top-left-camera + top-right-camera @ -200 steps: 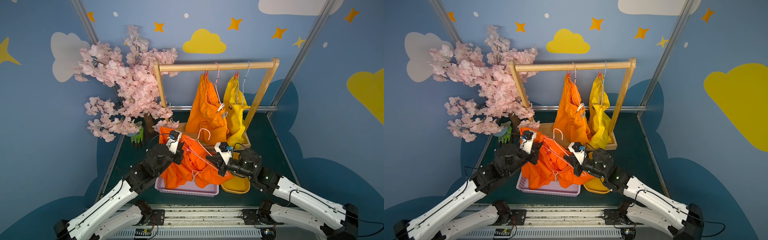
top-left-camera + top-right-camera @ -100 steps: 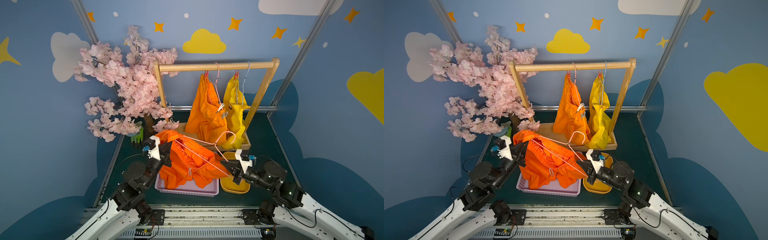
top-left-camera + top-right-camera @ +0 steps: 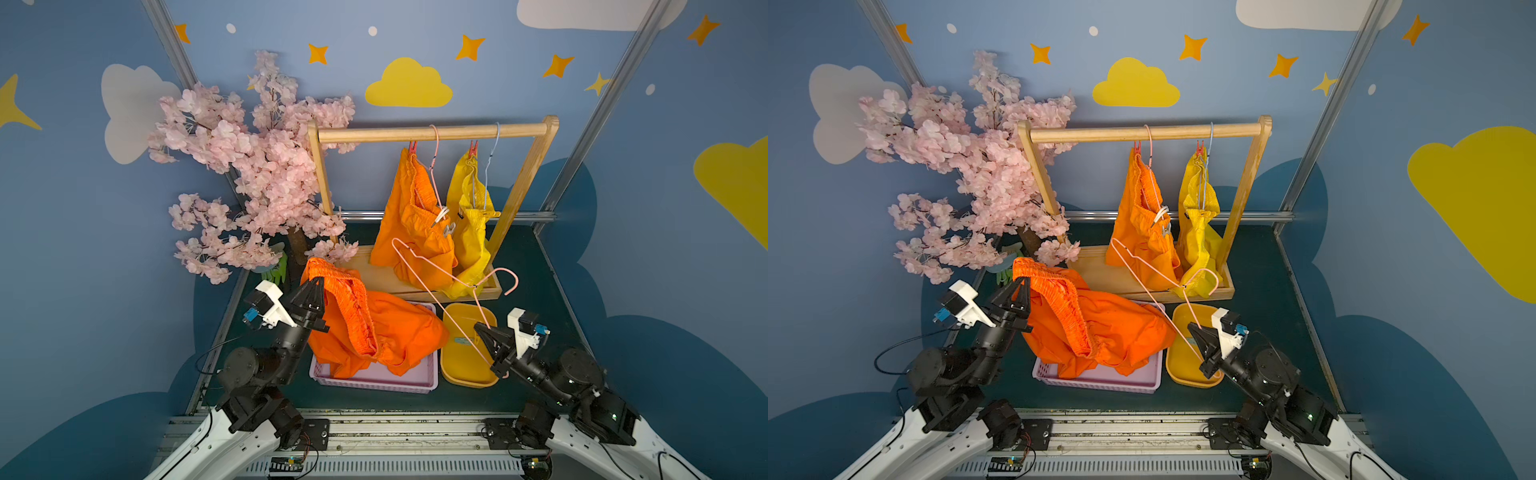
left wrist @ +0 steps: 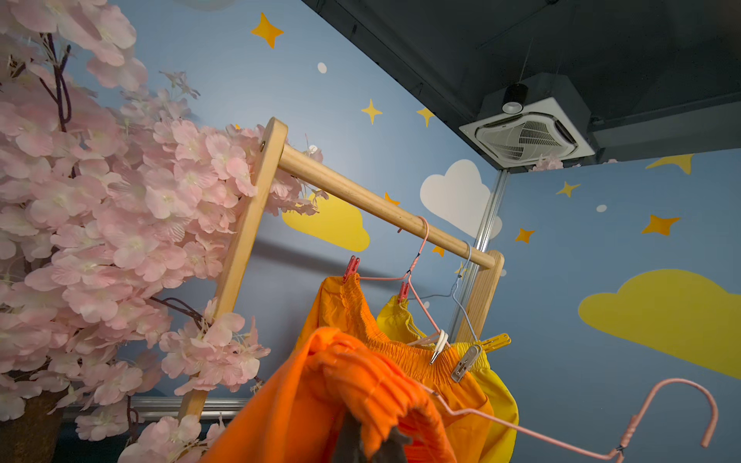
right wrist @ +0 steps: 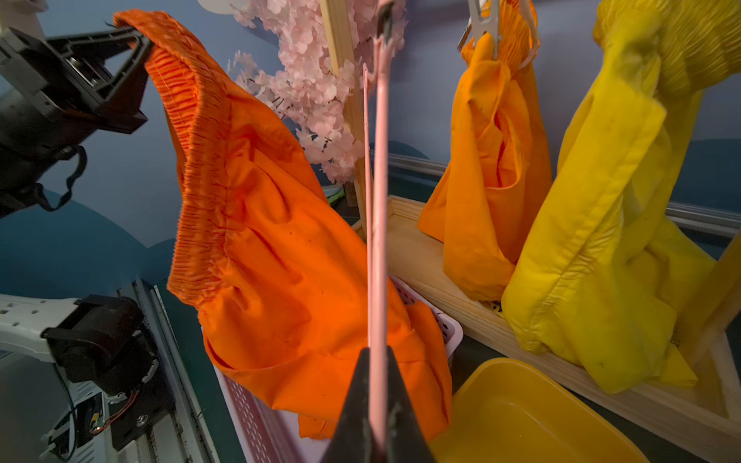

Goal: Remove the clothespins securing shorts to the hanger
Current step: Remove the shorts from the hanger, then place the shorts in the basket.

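Observation:
My left gripper (image 3: 318, 283) (image 3: 1022, 283) (image 4: 371, 441) is shut on the gathered waistband of a loose orange pair of shorts (image 3: 374, 328) (image 3: 1096, 324) (image 5: 260, 240), which droops into the pink basket. To its right, my right gripper (image 3: 480, 328) (image 3: 1192, 326) (image 5: 377, 354) is shut on a bare pink hanger (image 3: 436, 270) (image 4: 561, 439) (image 5: 379, 200), apart from that pair. Orange shorts (image 3: 411, 232) and yellow shorts (image 3: 471, 232) hang on the rack. Their clothespins show in the left wrist view: red (image 4: 351, 267), red (image 4: 403, 291), white (image 4: 440, 344), grey (image 4: 465, 362), yellow (image 4: 495, 342).
A wooden rack (image 3: 432, 133) stands at the back on a wooden base. The pink basket (image 3: 374, 380) and a yellow tray (image 3: 465, 374) sit in front of it. A pink blossom tree (image 3: 249, 174) fills the back left, with a green glove (image 3: 278, 270) at its foot.
Both arms have drawn back and apart. The left gripper carried the orange shorts leftward; the right gripper carried the pink hanger rightward, and the hanger now stands clear of the shorts.

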Controlling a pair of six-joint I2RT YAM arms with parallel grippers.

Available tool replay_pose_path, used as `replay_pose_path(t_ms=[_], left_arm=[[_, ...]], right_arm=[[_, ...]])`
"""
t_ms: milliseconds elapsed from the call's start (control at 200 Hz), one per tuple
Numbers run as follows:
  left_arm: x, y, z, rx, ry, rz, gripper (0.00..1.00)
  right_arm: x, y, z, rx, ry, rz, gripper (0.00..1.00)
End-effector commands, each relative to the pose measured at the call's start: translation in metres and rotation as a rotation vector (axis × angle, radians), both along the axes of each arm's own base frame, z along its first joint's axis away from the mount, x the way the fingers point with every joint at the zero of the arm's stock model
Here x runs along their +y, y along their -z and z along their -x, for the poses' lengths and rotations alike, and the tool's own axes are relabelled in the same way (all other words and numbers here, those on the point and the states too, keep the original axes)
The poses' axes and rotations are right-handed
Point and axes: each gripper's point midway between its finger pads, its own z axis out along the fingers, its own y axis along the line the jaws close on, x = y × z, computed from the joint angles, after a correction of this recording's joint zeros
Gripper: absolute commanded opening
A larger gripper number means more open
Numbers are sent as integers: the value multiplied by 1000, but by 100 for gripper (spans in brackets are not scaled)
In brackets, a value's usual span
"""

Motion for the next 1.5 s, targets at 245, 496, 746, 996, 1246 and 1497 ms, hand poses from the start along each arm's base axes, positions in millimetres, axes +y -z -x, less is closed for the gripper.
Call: replay_pose_path(t_ms=[245,496,746,996,1246,1497], left_arm=[[2,-31,7,-132,16,94,3],[-9,-29,-1,-133,26,79,3],[-24,-15,-14,-78,31,-4,3],[-57,9,-27,-35,105,-145,3],[-100,47,-37,64,259,-248,3],[-138,83,-26,128,371,-357,3]], right_arm=[[95,50,-14,243,-206,-37,0],[162,43,4,285,-383,-5,0],[167,56,-12,341,-273,56,0],[82,19,-36,184,-39,51,0],[23,-2,-40,149,61,16,0],[25,-2,-47,174,29,8,0]])
